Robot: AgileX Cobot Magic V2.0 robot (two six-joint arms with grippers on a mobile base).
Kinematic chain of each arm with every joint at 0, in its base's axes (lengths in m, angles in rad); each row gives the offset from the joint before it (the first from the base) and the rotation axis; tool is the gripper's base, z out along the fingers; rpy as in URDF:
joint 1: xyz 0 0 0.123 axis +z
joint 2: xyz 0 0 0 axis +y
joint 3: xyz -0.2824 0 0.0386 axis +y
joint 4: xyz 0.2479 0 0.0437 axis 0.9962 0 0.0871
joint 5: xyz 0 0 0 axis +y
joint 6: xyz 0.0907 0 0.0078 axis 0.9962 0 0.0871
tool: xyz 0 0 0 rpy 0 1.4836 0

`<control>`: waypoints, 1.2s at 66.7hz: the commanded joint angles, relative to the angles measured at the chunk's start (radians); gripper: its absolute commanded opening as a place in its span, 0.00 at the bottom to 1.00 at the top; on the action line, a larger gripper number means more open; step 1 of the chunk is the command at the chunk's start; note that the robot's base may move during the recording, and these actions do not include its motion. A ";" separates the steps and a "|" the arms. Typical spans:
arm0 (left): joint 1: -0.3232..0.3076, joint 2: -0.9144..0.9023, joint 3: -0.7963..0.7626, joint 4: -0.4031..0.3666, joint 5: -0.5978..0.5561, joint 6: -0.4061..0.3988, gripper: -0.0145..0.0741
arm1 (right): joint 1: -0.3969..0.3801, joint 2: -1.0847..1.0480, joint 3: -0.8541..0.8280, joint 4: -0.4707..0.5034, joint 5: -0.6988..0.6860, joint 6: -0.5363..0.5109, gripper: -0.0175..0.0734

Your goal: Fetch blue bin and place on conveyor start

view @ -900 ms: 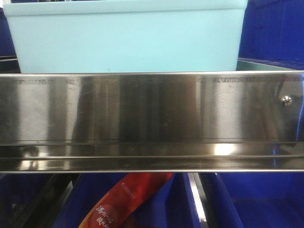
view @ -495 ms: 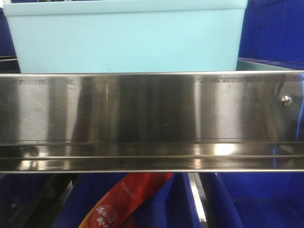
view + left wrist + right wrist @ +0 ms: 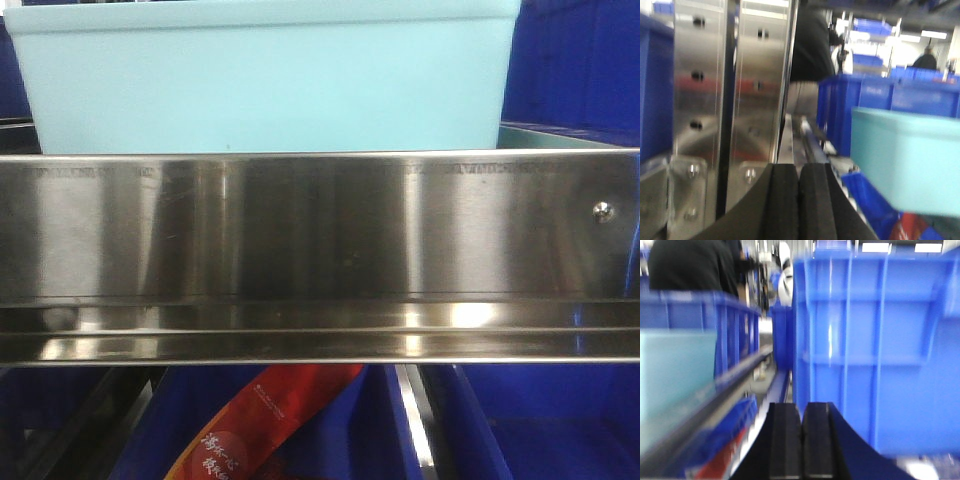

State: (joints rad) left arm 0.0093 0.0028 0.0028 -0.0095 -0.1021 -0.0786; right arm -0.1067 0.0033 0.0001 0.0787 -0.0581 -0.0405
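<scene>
Though neither holds anything, left gripper (image 3: 799, 200) and right gripper (image 3: 802, 440) are both clenched, pad against pad. Item: bin (image 3: 260, 85), at 12 o'clock in front view, behind rail (image 3: 320, 250). Likely light, stiff, slippery-walled; take hold under rim at both ends.

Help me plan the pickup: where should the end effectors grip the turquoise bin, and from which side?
Probably the rim of the blue bin at both ends: left end effector from the left, right end effector from the right. The steel rail blocks its lower front; its walls look smooth.
</scene>
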 commanded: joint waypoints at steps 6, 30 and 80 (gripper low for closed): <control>-0.007 -0.003 -0.147 -0.001 0.102 -0.001 0.05 | 0.001 -0.003 -0.157 0.005 0.141 0.000 0.02; -0.007 0.187 -0.584 0.046 0.473 -0.001 0.65 | 0.001 0.178 -0.529 0.000 0.363 0.000 0.77; -0.221 0.990 -1.179 -0.146 0.909 0.198 0.70 | 0.327 0.980 -1.185 0.068 0.836 -0.032 0.79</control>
State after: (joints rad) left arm -0.2051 0.9235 -1.0988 -0.1459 0.7646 0.1280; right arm 0.2150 0.8886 -1.1031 0.1524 0.7185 -0.1015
